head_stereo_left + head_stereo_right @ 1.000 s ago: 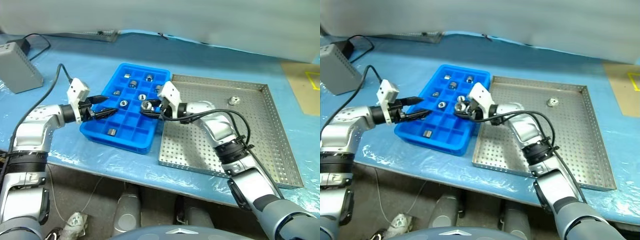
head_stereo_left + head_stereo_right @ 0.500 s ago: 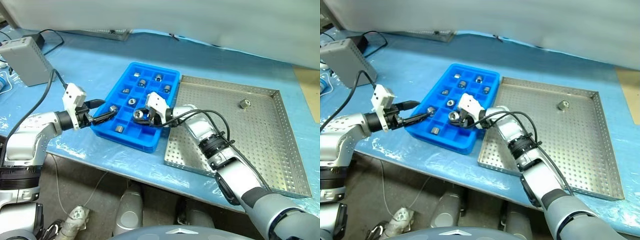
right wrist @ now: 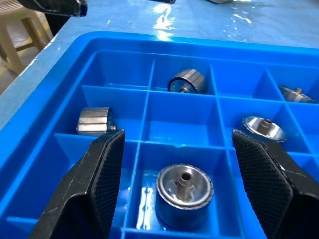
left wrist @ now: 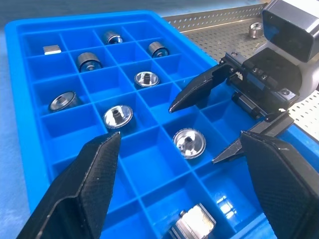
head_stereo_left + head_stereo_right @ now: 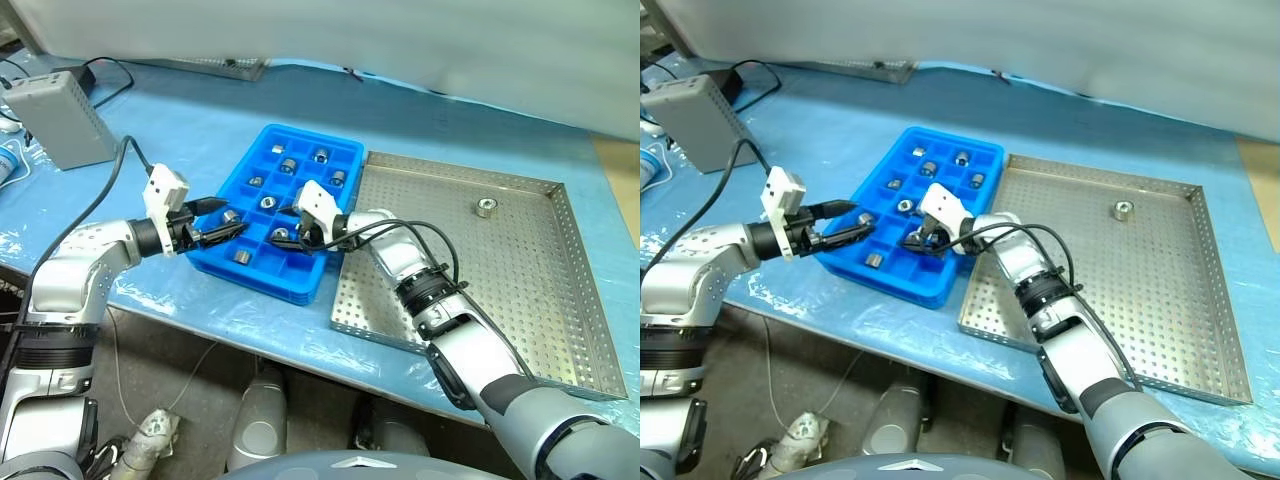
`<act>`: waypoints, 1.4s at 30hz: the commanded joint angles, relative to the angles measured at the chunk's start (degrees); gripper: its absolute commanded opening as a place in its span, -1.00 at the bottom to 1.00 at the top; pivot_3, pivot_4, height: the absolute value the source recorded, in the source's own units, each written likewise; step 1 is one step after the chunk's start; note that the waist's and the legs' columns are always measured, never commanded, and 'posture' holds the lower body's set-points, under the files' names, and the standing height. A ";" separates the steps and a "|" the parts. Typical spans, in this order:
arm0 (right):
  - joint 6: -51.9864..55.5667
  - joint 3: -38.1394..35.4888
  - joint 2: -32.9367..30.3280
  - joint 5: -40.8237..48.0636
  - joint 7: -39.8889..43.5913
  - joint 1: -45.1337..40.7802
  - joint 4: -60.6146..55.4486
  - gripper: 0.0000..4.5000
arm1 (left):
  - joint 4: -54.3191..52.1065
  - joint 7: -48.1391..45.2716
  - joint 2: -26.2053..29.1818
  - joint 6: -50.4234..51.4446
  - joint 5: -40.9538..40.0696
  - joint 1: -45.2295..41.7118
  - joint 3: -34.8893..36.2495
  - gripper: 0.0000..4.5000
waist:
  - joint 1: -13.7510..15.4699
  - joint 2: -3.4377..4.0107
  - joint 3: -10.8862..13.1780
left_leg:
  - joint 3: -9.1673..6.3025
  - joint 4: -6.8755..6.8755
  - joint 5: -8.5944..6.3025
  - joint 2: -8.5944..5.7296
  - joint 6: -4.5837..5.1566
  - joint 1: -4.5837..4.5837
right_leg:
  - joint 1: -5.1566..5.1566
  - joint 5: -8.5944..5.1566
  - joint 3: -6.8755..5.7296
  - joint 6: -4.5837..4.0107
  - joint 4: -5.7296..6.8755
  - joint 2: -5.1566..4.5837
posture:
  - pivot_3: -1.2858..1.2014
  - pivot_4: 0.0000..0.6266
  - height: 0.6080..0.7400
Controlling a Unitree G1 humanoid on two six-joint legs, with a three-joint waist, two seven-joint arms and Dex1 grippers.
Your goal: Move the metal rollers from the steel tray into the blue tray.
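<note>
Metal rollers occupy separate compartments of the blue tray; one sits upright in a cell directly between the spread fingers of the right gripper, untouched by either finger. One further roller remains in the steel tray, near its far rim. The steel tray stands just beside the blue tray, on its right. The left gripper hovers over the near-left part of the blue tray, fingers apart and empty. Both trays rest on a table covered with blue sheeting. A grey box with a black cable sits at the far left.
</note>
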 commanded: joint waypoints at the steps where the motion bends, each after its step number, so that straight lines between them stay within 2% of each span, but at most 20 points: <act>1: 1.64 -5.55 -3.05 1.97 -3.38 0.72 -8.10 0.61 | 1.20 -0.90 -0.74 -1.91 0.23 -2.35 -0.83 0.79 | -0.05 0.00 0.00 | 0.00 0.01 0.01 0.00 -0.01 -0.01 | 0.00 0.00 0.00 0.00 0.00 0.00 | 0.31 -0.52 1.00; 6: 1.66 -12.84 -8.08 1.28 -11.55 0.37 -7.51 0.61 | 5.12 -2.28 -2.75 -3.99 1.27 -5.44 -3.14 0.79 | -0.30 -0.01 0.00 | 0.02 -0.01 0.07 0.01 -0.11 0.06 | 0.00 0.01 0.05 0.02 0.01 0.04 | 0.27 -0.52 1.00; 14: -5.07 -20.69 -15.15 -1.01 -26.83 -4.59 10.09 0.61 | 11.68 -4.93 -6.28 -7.25 3.28 -10.66 -6.29 0.79 | -2.50 -0.01 0.00 | 0.04 0.05 0.23 -0.05 -0.34 0.00 | -0.01 0.02 0.08 0.01 0.00 0.03 | 0.20 -0.52 1.00; 18: -9.14 -21.71 -17.38 -2.85 -34.06 -6.95 18.26 0.61 | 13.34 -5.90 -7.34 -8.18 3.94 -11.92 -7.17 0.79 | -3.83 -0.01 0.00 | 0.05 0.04 0.23 -0.06 -0.35 -0.01 | -0.01 0.02 0.07 0.00 -0.02 0.03 | 0.19 -0.52 1.00; 25: -12.64 -22.58 -19.02 -3.31 -38.48 -7.94 27.56 0.61 | 14.02 -6.52 -8.67 -8.57 4.57 -12.15 -7.74 0.79 | -5.61 -0.01 0.00 | 0.06 0.07 0.18 -0.04 -0.25 -0.05 | -0.03 0.01 0.04 -0.01 -0.05 0.04 | 0.18 -0.52 1.00; 33: -14.98 -22.55 -20.82 -4.90 -44.21 -8.37 33.67 0.61 | 13.31 -6.45 -8.47 -8.22 4.68 -11.38 -7.54 0.79 | -5.79 0.00 0.01 | 0.08 0.31 -0.02 -0.03 0.09 -0.12 | -0.02 0.02 0.02 -0.03 0.02 0.02 | 0.20 -0.52 1.00; 42: -14.90 -22.52 -20.04 -4.61 -43.45 -7.26 36.20 0.61 | 12.08 -6.23 -8.41 -7.79 4.49 -10.59 -7.42 0.79 | -5.82 0.01 0.01 | 0.10 0.41 -0.06 -0.01 0.15 -0.13 | -0.02 0.02 0.02 -0.03 0.09 0.02 | 0.20 -0.52 1.00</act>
